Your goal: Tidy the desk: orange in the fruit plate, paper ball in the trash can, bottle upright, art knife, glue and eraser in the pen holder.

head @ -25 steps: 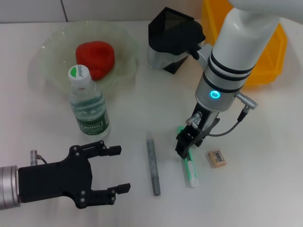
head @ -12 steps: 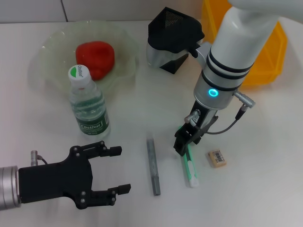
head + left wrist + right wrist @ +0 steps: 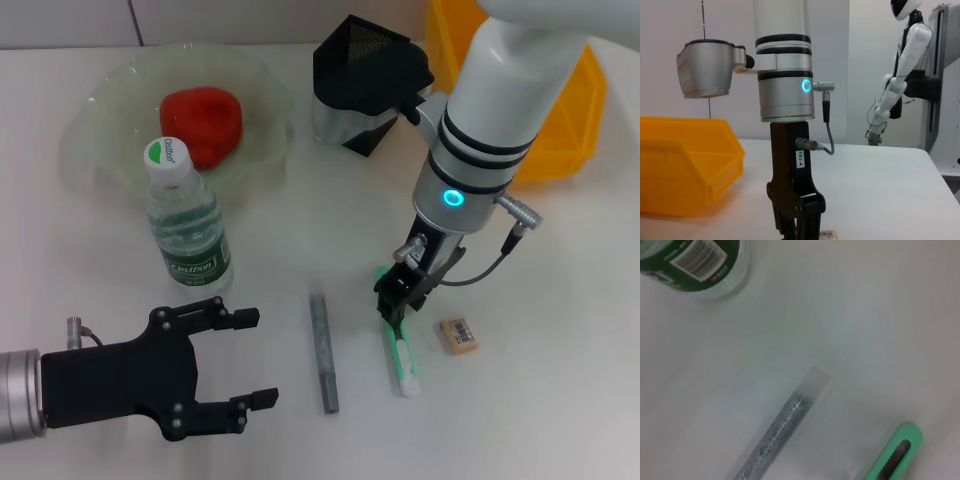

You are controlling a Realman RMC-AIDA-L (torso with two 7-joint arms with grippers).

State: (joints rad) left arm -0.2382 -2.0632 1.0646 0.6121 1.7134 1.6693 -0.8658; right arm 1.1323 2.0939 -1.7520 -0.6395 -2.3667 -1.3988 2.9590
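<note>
In the head view the right gripper (image 3: 396,305) hangs at centre right of the frame, pointing down directly over the upper end of the green art knife (image 3: 399,352). The knife lies flat on the white desk (image 3: 560,400), its white tip toward the lower edge. Whether the fingers are parted or closed around the knife cannot be told: the left wrist view shows the same gripper (image 3: 799,226) from the side, with its dark fingers close together at the bottom edge of the frame and their tips cut off.

Just right of the knife sits the small tan eraser (image 3: 459,335), apart from it. Left of the knife lies the grey glue stick (image 3: 323,350), roughly parallel to it. The right wrist view shows the glue stick (image 3: 780,427) running diagonally across the lower middle and the art knife's green end (image 3: 892,455) in the lower right corner.

The water bottle (image 3: 187,225) stands upright at left centre, just below the pale fruit plate (image 3: 100,110), which holds the reddish orange (image 3: 202,123) in the upper left. The black mesh pen holder (image 3: 368,70) is at top centre, and a yellow bin (image 3: 565,120) sits in the upper right.

The left gripper (image 3: 245,358) hovers at lower left, jaws spread wide and holding nothing.
</note>
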